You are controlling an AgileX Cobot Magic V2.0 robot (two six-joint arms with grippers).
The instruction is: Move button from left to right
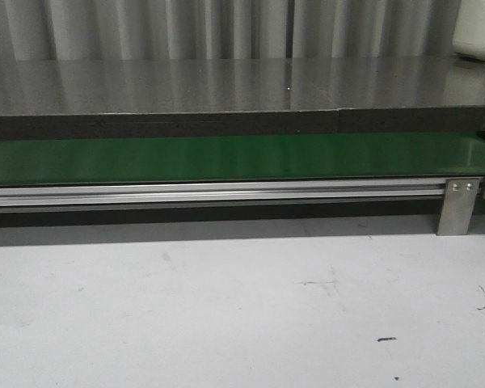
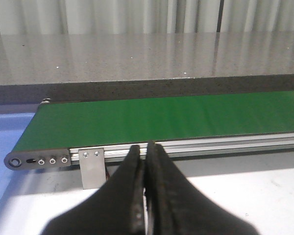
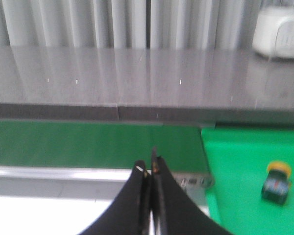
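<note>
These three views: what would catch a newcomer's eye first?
The long green conveyor belt running across the front view, bare there, in front of a grey speckled counter. Next, the small orange-capped black push-button on a brighter green surface past the belt's end, seen only by the right wrist camera.

Dim, flat indoor light throughout. Pale streaky reflections across grey countertop [image 1: 226, 85]; dark shadow band beneath its edge over green belt [image 1: 226, 158]. Right wrist view soft, slightly blurred, washed bright at foreground. Left wrist view sharper, faintly bluish at one side.
</note>
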